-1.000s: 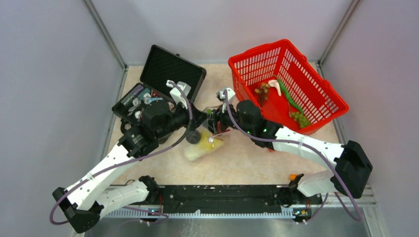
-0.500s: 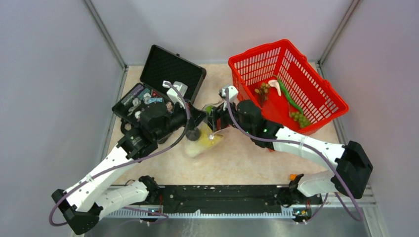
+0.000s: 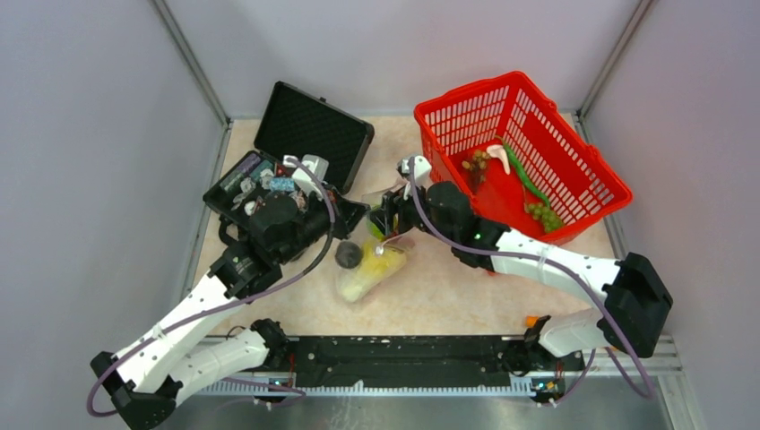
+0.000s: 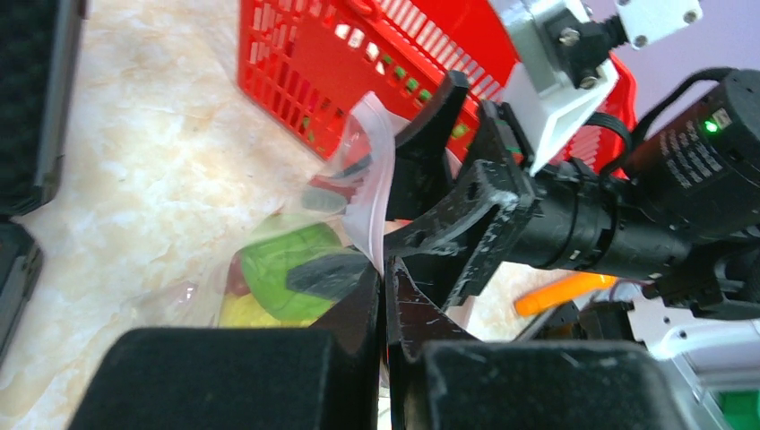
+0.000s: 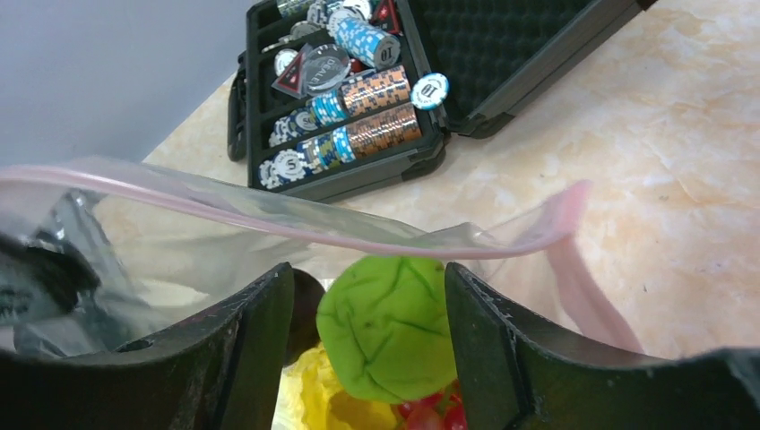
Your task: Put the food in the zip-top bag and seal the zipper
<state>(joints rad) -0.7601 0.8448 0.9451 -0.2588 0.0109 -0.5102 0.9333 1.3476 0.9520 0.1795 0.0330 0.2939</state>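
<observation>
Ok so from my seat: the left claw [image 4: 384, 285] is pinched closed on one lip of the zip-top bag [image 3: 348, 281], right on the pale pink zipper [image 5: 296, 226], and it's holding the mouth up off the surface [image 3: 448, 296]. The right claw [image 5: 366, 270] is spread wide open right over that mouth. The green pear-like fruit [image 5: 385, 331] sits just past its tips inside the bag, on top of the yellow leafy bunch [image 5: 314, 403]. Can't tell if the fingers touch the fruit, but they aren't clamping it

In the top view the bag's long axis runs roughly 1 to 7 o'clock, with the mouth at the 1 o'clock end between the two claws. What matters for me now is the leftover food: green grapes [image 3: 543, 215] and a brownish bunch [image 3: 475, 164] are in the red basket [image 3: 445, 134], about 2 to 3 o'clock from the right claw. The right arm is way nearer and the left one is busy keeping the mouth open, so my guess is the right claw does the fetching and the zipper waits until everything's in
</observation>
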